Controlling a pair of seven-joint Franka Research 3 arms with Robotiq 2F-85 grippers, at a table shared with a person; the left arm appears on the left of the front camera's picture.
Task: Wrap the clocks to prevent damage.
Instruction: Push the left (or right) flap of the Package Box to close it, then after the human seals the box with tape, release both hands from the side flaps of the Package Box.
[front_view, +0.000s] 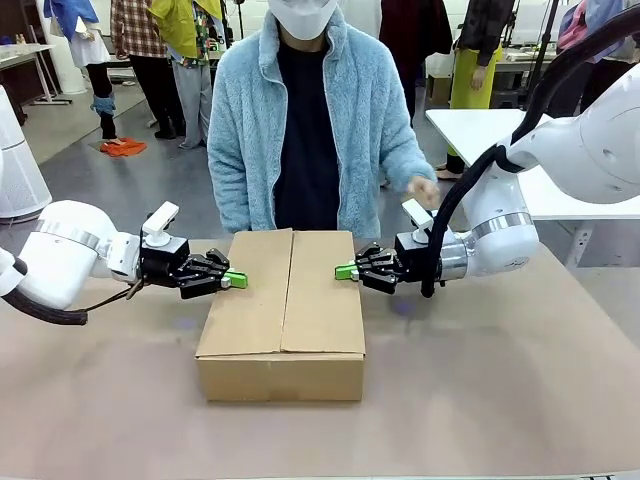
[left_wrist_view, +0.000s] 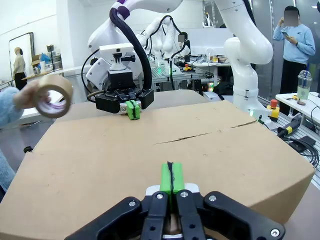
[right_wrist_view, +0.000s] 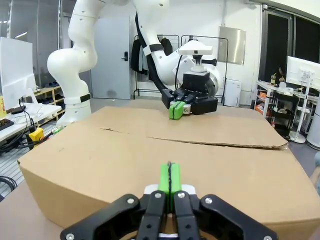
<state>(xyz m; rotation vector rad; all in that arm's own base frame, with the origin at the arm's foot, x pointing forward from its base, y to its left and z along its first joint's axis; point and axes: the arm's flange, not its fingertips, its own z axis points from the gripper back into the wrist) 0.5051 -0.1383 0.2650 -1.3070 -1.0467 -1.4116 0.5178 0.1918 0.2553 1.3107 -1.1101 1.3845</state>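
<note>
The left gripper (front_view: 237, 280) is closed with nothing in it, its green pads pressed flat together. The tip lies low over the left flap of a cardboard box (front_view: 285, 300), just inside that edge. Whether it actually presses on the cardboard I cannot tell. The right gripper (front_view: 345, 271) mirrors it from the other side. It is closed and empty too, its pads together over the right flap, pointing straight at its partner across the lid. Between the two tips runs the seam where the flaps meet, shut but for a thin dark crack. With the lid down like this, I cannot tell where the clocks are. The box sits square in the middle of the brown worktop (front_view: 500, 400), one short side facing the robot. Just behind it, on the far side, stands a person in a fluffy light-blue jacket (front_view: 345, 130). One of their hands (left_wrist_view: 22, 97) is raised off to the side of the box, holding a roll of brown tape (left_wrist_view: 54, 96) clear of the cardboard.
</note>
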